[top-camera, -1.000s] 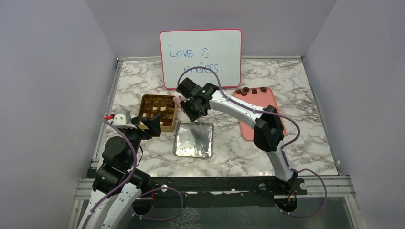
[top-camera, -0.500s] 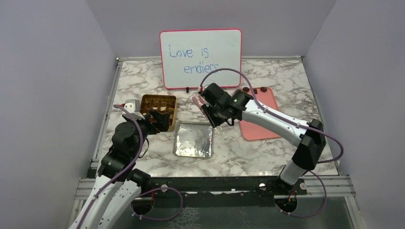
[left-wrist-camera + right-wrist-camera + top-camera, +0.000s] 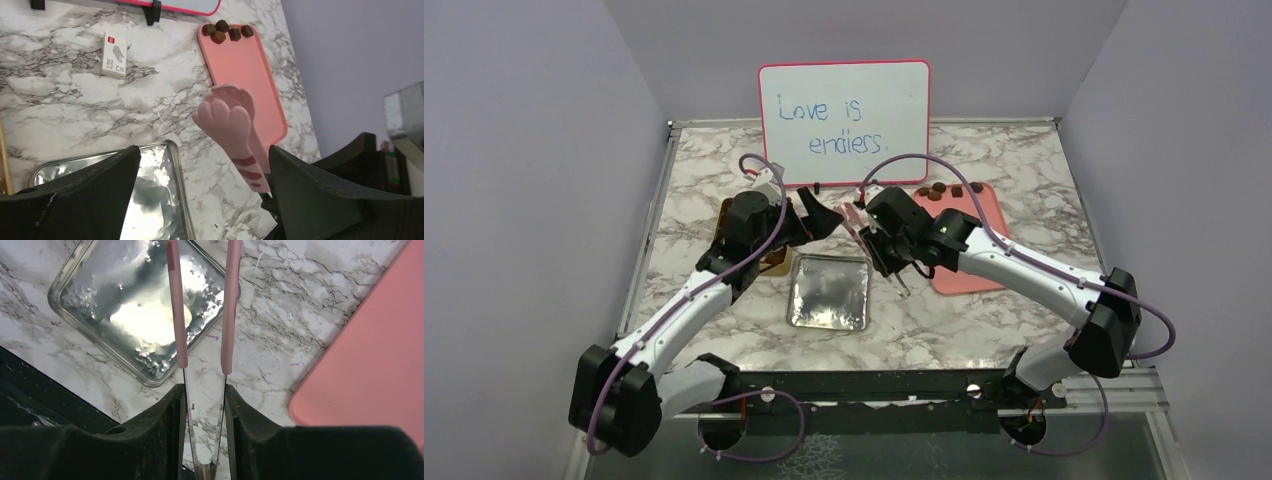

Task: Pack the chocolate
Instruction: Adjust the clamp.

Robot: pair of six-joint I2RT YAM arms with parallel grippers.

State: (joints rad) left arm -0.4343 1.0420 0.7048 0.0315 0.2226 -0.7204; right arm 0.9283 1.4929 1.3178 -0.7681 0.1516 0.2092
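At the near edge, a shallow square silver metal tray [image 3: 829, 292] is seen lying on the marble-patterned table [image 3: 1024, 170]. Just beyond it, long pink cat-paw tongs [image 3: 227, 117] are clamped near their metal hinge end by the right gripper [image 3: 204, 402], so that the paw tips are left free and raised above the tabletop. The left gripper [image 3: 822, 215] is held facing those tips with its fingers spread wide and nothing between them; a handover, or a steadying of the tool, is judged likely.

Behind the left arm, a gold compartmented tin [image 3: 775, 264] is largely covered. The small dark brown chocolate pieces [image 3: 224, 31] are gathered at the far end of a flat pink rectangular tray [image 3: 245, 75], well apart from the tin.

Bare marble is left between the silver tray and the pink tray's long edge, which gives the tongs a lane toward the chocolate. Room is tighter at the back, where a small white box [image 3: 114, 55] and a pink-framed whiteboard [image 3: 844, 120] are stood close by.
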